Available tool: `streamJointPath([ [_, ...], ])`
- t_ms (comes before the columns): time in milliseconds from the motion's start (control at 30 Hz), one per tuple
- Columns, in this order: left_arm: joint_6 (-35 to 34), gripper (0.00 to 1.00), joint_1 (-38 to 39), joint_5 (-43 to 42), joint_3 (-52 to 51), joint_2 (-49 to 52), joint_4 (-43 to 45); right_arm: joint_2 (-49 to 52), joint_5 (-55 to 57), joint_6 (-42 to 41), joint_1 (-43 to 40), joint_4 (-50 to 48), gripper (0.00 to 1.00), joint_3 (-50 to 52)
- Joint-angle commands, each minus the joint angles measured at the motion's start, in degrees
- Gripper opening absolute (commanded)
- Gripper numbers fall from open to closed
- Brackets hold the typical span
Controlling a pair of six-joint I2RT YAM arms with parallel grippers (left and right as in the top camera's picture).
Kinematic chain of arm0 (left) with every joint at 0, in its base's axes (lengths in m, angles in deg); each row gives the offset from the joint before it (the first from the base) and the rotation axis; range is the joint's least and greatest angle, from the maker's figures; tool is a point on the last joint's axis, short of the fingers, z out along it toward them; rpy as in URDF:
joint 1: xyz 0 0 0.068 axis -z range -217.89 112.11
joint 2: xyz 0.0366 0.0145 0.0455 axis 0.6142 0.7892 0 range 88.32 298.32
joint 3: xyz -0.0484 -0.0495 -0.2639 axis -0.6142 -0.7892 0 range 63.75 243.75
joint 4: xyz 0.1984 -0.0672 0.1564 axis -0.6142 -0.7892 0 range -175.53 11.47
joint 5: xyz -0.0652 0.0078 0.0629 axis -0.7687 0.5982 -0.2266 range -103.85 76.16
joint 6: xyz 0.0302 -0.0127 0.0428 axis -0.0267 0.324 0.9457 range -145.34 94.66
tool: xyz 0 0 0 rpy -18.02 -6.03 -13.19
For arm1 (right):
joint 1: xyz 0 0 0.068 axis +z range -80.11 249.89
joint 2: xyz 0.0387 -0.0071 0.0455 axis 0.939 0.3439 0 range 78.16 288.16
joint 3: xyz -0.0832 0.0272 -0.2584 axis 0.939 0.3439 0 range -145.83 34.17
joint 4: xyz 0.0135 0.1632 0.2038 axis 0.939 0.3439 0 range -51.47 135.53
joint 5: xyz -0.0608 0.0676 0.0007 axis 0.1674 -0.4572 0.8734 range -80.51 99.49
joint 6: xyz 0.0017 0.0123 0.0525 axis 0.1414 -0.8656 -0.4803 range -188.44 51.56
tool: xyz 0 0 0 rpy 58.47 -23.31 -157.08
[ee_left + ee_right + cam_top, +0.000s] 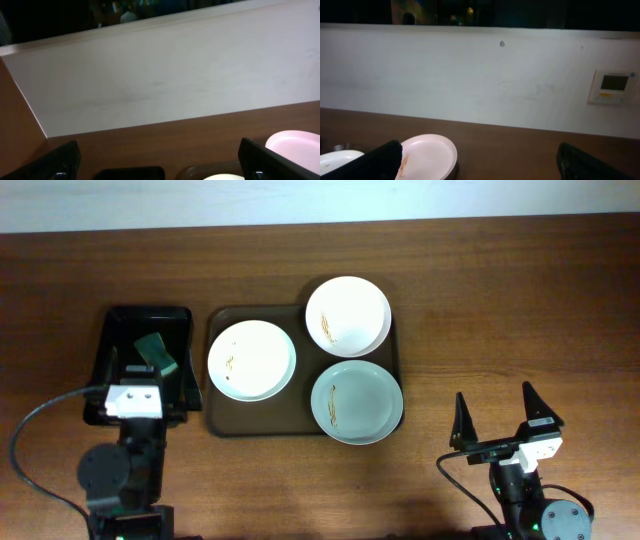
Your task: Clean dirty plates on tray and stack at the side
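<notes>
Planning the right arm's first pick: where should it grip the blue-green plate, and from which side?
Pinch the blue-green plate at the rim nearest the right end effector, coming in from that side. It lies flat, and that edge rides over the rim of the tray, likely leaving room for a finger beneath.

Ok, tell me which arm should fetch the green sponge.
Left. The left gripper hovers open over the black tray holding the green sponge; the right gripper sits far off, beyond the brown tray.

I have my left gripper (159,154) at 9 o'clock and my right gripper (496,416) at 3, both spread wide and pointing to 12.
</notes>
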Motion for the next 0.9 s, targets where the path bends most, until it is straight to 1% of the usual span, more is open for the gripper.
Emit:
streamJointPath([
  [0, -1.1, 0.99, -0.2, -3.4, 5.0, 5.9, 0.2, 2.1, -0.1, -1.5, -0.1, 0.4, 0.98, -3.4],
  [100, -5.2, 0.99, -0.2, -4.0, 9.1, 12.0, -1.3, 7.3, -0.5, -5.0, -0.1, 0.4, 0.98, -6.0],
  [167, -5.2, 0.99, -0.2, -4.7, 13.2, 16.1, -3.7, 13.7, -2.9, -5.2, -0.1, 0.4, 0.98, -8.5],
  [267, -5.2, 0.99, -0.2, -5.2, 22.5, 23.7, -13.6, 26.2, -7.3, -5.2, -0.1, 1.0, 0.98, -16.6],
  [300, -5.2, 0.99, -0.2, -5.2, 27.3, 27.3, -18.7, 33.5, -9.7, -6.4, -0.1, 3.4, 0.98, -22.6],
  [367, -5.1, 0.99, -0.2, -5.2, 35.4, 32.5, -28.4, 41.2, -12.4, -9.3, -0.1, 8.4, 0.98, -29.8],
  [400, -4.5, 0.99, -0.2, -5.1, 40.4, 35.3, -34.8, 48.1, -16.0, -9.3, -0.1, 13.2, 0.98, -36.5],
  [433, -4.3, 0.99, -0.2, -5.1, 43.9, 37.2, -39.2, 52.0, -17.9, -9.3, -0.1, 16.0, 0.98, -40.6],
  [500, -4.3, 0.99, -0.2, -5.2, 52.1, 42.7, -49.1, 63.4, -22.1, -9.3, 0.0, 23.7, 0.98, -51.8],
  [567, -4.3, 0.99, -0.2, -5.9, 57.1, 47.0, -55.1, 72.2, -24.9, -9.3, 0.0, 29.6, 0.98, -60.2],
  [600, -4.3, 0.99, -0.9, -10.7, 61.3, 50.8, -59.2, 77.5, -27.5, -9.3, 0.3, 32.9, 0.98, -65.0],
  [667, -4.3, 0.99, -3.4, -17.4, 66.2, 55.8, -64.0, 84.3, -30.9, -9.3, 1.4, 36.8, 0.98, -70.9],
  [700, -4.3, 0.99, -4.6, -17.8, 67.2, 58.4, -66.2, 88.0, -32.2, -9.2, 1.8, 36.1, 0.98, -71.6],
  [733, -4.3, 0.99, -4.7, -17.7, 67.2, 58.9, -66.6, 89.3, -30.5, -9.3, 1.8, 35.9, 0.98, -71.6],
  [800, -4.3, 0.99, -4.7, -17.7, 67.2, 59.1, -67.0, 93.8, -30.6, -9.3, 1.8, 35.8, 0.98, -71.6],
  [833, -4.4, 0.99, -4.7, -18.6, 67.2, 59.1, -67.1, 96.9, -33.6, -9.3, 1.7, 34.9, 0.98, -71.6],
  [867, -4.4, 0.99, -4.7, -18.6, 67.2, 59.1, -68.1, 97.2, -35.8, -9.3, 1.8, 34.2, 0.98, -71.6],
])
